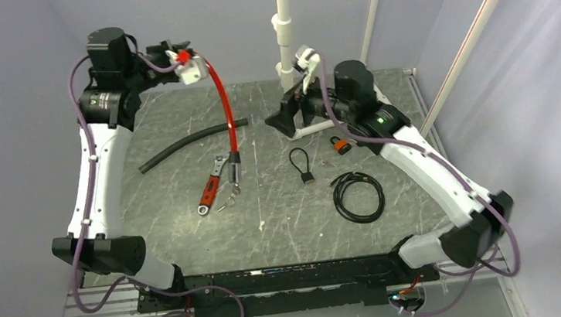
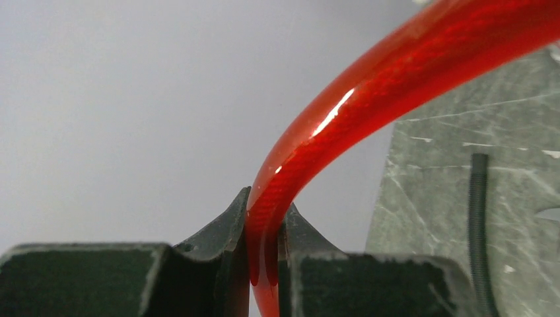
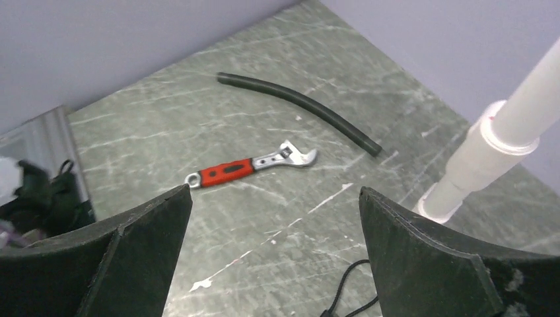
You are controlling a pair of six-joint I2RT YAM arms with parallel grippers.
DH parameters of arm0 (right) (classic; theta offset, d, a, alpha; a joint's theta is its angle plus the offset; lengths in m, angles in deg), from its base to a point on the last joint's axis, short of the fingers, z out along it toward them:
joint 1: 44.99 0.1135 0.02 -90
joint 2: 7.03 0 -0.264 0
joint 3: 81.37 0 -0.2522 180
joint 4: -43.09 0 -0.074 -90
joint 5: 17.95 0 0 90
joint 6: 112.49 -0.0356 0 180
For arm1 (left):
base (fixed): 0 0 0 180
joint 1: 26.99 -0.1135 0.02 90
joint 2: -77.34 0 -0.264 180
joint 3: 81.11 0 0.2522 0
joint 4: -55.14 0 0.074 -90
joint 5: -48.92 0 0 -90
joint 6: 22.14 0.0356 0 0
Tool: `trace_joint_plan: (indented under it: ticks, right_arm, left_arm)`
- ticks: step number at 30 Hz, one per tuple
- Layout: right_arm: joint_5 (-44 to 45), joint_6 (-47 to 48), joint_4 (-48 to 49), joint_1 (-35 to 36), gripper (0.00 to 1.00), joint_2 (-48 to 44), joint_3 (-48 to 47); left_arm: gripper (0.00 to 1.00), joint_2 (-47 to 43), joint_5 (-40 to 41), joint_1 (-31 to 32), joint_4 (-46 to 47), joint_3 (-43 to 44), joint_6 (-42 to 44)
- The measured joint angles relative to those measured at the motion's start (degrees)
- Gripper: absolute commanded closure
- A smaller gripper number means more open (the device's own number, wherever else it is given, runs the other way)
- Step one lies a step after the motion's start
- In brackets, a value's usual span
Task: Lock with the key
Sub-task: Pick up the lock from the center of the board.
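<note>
Taking the orange padlock (image 1: 341, 146) as my marker, the coiled black cable (image 1: 354, 176) lay just nearer to me than it. A small black cable lock lay flat on the table (image 1: 285, 236) just to the padlock's left, blocky head toward me and cord loop pointing away, with nothing touching it. Well to the padlock's left, the wrench (image 1: 211, 188) lay beside the lower end of the red cable (image 1: 224, 109). Just beyond the padlock and a little left, the right gripper (image 3: 275, 198) hung with its jaws spread wide and nothing between them; its own camera caught the wrench, the black tube, the white pipe and a bit of black cord at the bottom edge. Far to the left and beyond the padlock, the left gripper (image 2: 264, 211) was up off the table, pinched tight on the red cable. I judged the key to be already up, hanging from the red cable. Next I would need to bring the right gripper to the red cable's lower end and take hold of it. The key was already at the cable's lower end, where I took the lock to be.
</note>
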Motion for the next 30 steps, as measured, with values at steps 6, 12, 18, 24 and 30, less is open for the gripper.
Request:
trace_joint_plan:
  ticks: [6, 12, 18, 24, 30]
  right_arm:
    - [-4.5, 1.3, -0.7, 0.6, 0.04, -11.8, 6.1]
    - [-4.1, -0.3, -3.0, 0.6, 0.11, -14.6, 9.2]
    - [2.2, -0.8, -5.0, 0.6, 0.19, -14.1, 14.7]
    - [9.6, 0.3, -5.0, 0.6, 0.26, -11.8, 15.0]
    - [12.7, 0.4, -4.7, 0.7, 0.27, -10.4, 14.9]
  left_arm:
    - [1.0, -2.2, 18.3, 13.1, -6.6, 0.0, 1.4]
    - [1.0, -2.2, 33.4, 19.2, -10.4, 0.0, 0.9]
    - [1.0, -1.7, 46.0, 25.4, -13.4, 1.0, 1.1]
    - [1.0, 2.6, 54.4, 29.0, -19.6, 8.7, 0.4]
    - [1.0, 5.8, 59.9, 30.4, -24.4, 12.9, -0.7]
